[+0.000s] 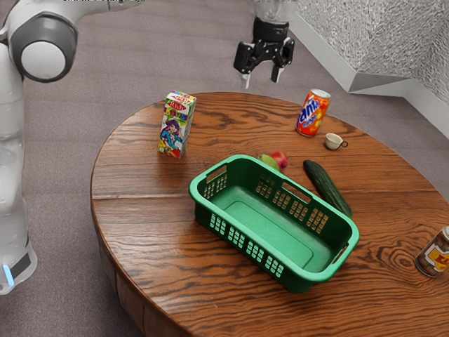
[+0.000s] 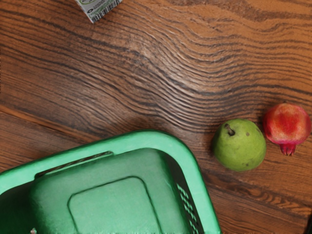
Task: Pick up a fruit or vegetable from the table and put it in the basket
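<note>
Up above the table (image 1: 144,232), your gripper (image 1: 260,78) has its fingers spread well apart, with nothing in its hold. You have the green pear (image 2: 240,148) and red pomegranate (image 2: 286,124) side by side on the wood, just outside the green basket (image 1: 273,228), with the cucumber (image 1: 326,186) lying near its long side.

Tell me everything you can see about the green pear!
The pear is plump and green, with a short brown stem and a few small dark spots on its smooth-looking skin. What shows of it looks whole. It rests on the wooden table, just outside the basket near a corner, with a small gap between them. A red pomegranate is right beside it; I can't tell if they touch.
</note>
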